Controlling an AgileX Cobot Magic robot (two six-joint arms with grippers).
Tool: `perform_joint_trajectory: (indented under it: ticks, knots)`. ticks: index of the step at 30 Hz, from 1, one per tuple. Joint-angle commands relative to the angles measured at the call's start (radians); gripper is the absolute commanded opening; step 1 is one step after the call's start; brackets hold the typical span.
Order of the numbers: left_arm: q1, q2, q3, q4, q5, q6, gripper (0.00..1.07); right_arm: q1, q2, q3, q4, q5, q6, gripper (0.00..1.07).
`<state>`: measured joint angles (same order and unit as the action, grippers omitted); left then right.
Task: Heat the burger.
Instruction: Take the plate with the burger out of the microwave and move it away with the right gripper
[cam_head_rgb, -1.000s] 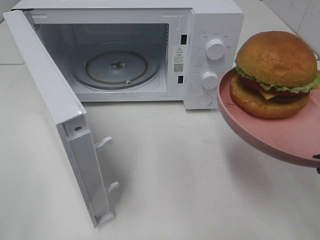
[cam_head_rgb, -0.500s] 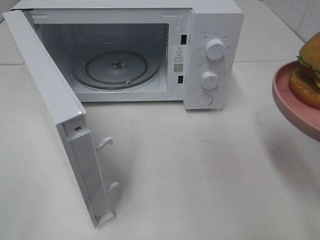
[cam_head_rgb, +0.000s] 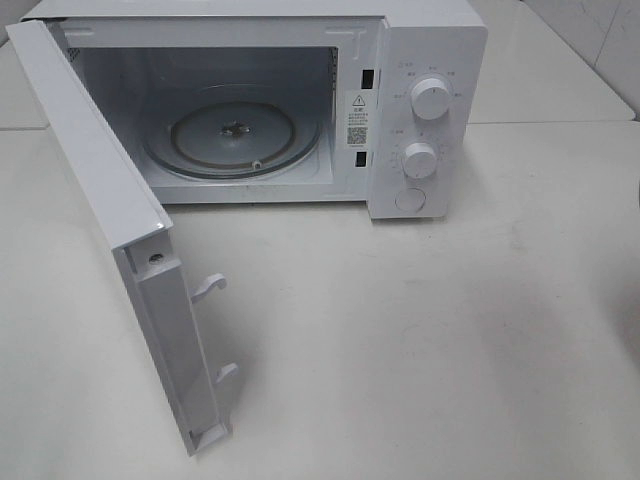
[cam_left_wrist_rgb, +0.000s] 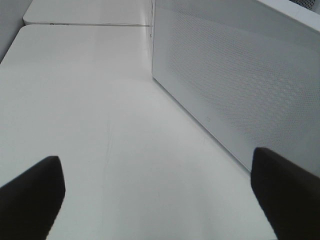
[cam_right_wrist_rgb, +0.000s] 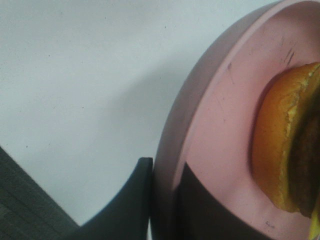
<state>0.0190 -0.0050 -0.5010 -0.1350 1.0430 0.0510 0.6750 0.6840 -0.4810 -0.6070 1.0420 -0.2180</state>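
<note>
Right gripper (cam_right_wrist_rgb: 162, 200) pinches the pink plate's (cam_right_wrist_rgb: 220, 120) rim; the burger (cam_right_wrist_rgb: 280, 150) (golden-brown bun, dark patty) sits on it. Left gripper (cam_left_wrist_rgb: 160, 195) gapes wide.

microwave (cam_head_rgb: 300, 100): 1 | knobs (cam_head_rgb: 431, 98): 2 | burger (cam_right_wrist_rgb: 287, 145): 1 | pink plate (cam_right_wrist_rgb: 220, 125): 1 | grippers (cam_left_wrist_rgb: 155, 195): 2
</note>
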Motion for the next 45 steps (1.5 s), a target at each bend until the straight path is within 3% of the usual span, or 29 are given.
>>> perform_joint_trajectory:
  ticks: [1,9,13,28,45]
  knots:
    - [0.003,-0.021,0.003,0.001,-0.010,-0.005,0.95,0.003,-0.005,-0.009,-0.071,0.058,0.096,0.00]
    - [0.003,-0.021,0.003,0.001,-0.010,-0.005,0.95,0.003,0.001,-0.009,-0.122,0.156,0.279,0.00]
    - [0.003,-0.021,0.003,0.001,-0.010,-0.005,0.95,0.003,0.088,-0.010,-0.124,0.206,0.354,0.00]
    - [0.003,-0.021,0.003,0.001,-0.010,-0.005,0.95,0.003,0.389,-0.021,-0.168,0.199,0.829,0.02]
    - [0.003,-0.021,0.003,0.001,-0.010,-0.005,0.95,0.003,0.632,-0.080,-0.199,0.064,1.098,0.04]
